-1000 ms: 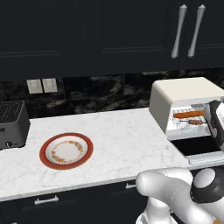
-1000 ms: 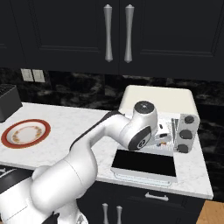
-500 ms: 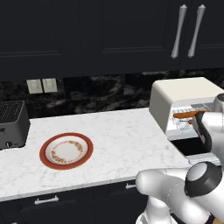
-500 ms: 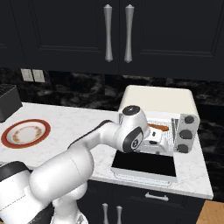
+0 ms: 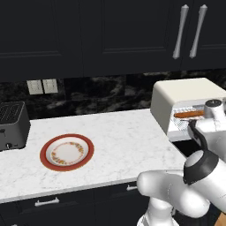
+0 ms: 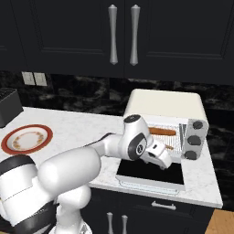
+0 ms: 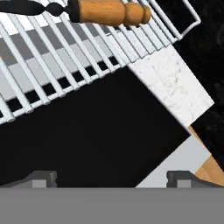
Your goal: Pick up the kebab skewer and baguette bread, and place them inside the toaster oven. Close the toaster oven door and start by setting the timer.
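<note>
At right of frame, lay baguette (image 6: 162, 131) on oven (image 6: 164, 107) rack, door (image 6: 151, 172) down, gripper (image 7: 111, 177) apart and empty; closing and timer left.

Toaster oven (image 5: 176, 99) at right of frame, baguette bread (image 5: 189, 114) on its rack. Plate (image 5: 67, 152) lower left; slot toaster (image 5: 12, 125) at left edge.

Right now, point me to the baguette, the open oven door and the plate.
baguette bread (image 6: 162, 131): right base view, middle of the loaf on the rack.
toaster oven door (image 6: 151, 174): right base view, dark glass of the lowered panel.
plate (image 5: 46, 149): left base view, red rim, left side.
</note>
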